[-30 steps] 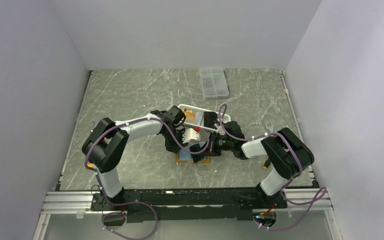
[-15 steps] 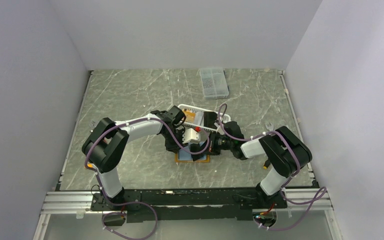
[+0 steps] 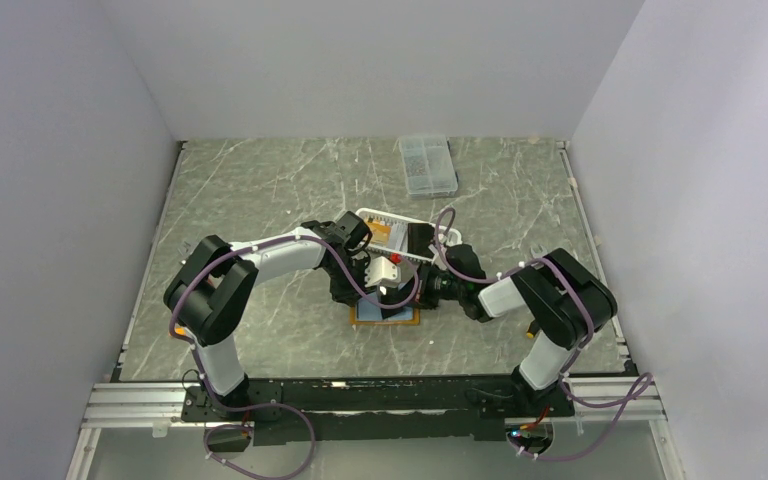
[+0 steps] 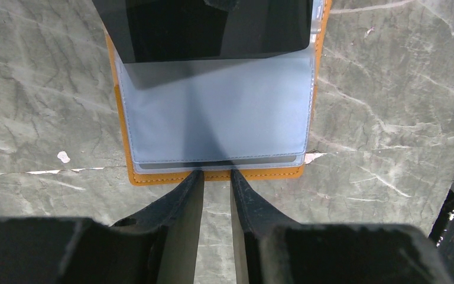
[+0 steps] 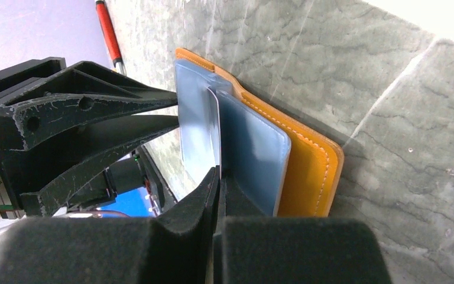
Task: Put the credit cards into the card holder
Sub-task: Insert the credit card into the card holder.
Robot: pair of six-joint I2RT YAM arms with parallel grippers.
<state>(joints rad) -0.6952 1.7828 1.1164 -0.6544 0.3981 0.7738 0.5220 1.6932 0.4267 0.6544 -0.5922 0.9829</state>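
presently the small orange folding card holder (image 3: 370,314) lies open and flat on the grey marbled table (image 3: 260,200), pale blue lining up, between the two wrists. in the left wrist view a black rectangular plastic card (image 4: 213,29) sits at the holder's 12 o'clock end, its lower edge free above the clear pocket sheet. the left gripper (image 4: 216,176) stands at the holder's 6 o'clock edge. its jaws are slightly apart with bare table showing between them, and the fingertips (image 4: 194,180) touch the orange border. the right gripper (image 5: 219,177), reaching in from 3 o'clock in the top view, is clamped tight on the card's thin edge. a white slotted plastic basket (image 3: 400,222) stands just beyond the holder at 12 o'clock. a clear compartment box (image 3: 427,165) lies well apart at 1 o'clock.
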